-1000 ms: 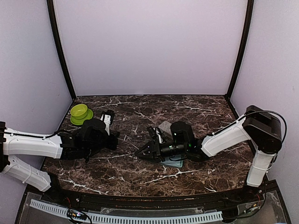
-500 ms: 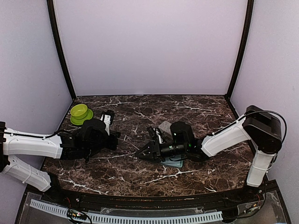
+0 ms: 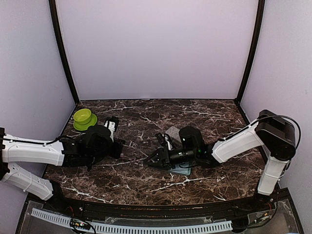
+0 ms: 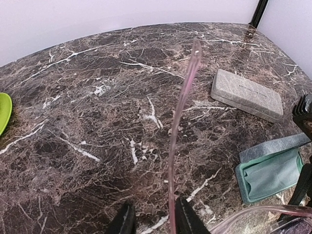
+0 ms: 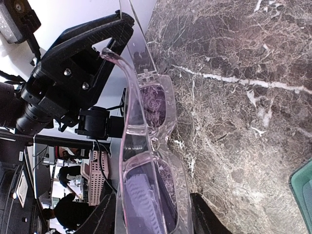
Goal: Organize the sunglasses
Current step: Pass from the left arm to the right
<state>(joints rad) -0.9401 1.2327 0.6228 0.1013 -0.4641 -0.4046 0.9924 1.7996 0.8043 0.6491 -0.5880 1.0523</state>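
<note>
The sunglasses point(image 5: 146, 146) have a clear pink frame and purple-tinted lenses. My right gripper point(image 5: 156, 219) is shut on their front, one finger on each side of a lens, and holds them above the marble table point(image 3: 131, 180). One pink temple point(image 4: 183, 112) runs up between the fingers of my left gripper point(image 4: 156, 224), close to its right finger point(image 4: 187, 219). The left jaws stand apart. In the top view the left gripper point(image 3: 117, 145) and the right gripper point(image 3: 155, 160) face each other at mid-table.
A closed grey case point(image 4: 246, 94) lies beyond the grippers. An open teal-lined case point(image 4: 270, 173) holding a pale cloth lies under the right arm, also in the top view point(image 3: 181, 168). A green bowl point(image 3: 84, 118) sits at the far left.
My right gripper has barely moved with the sunglasses. The left arm has barely moved.
</note>
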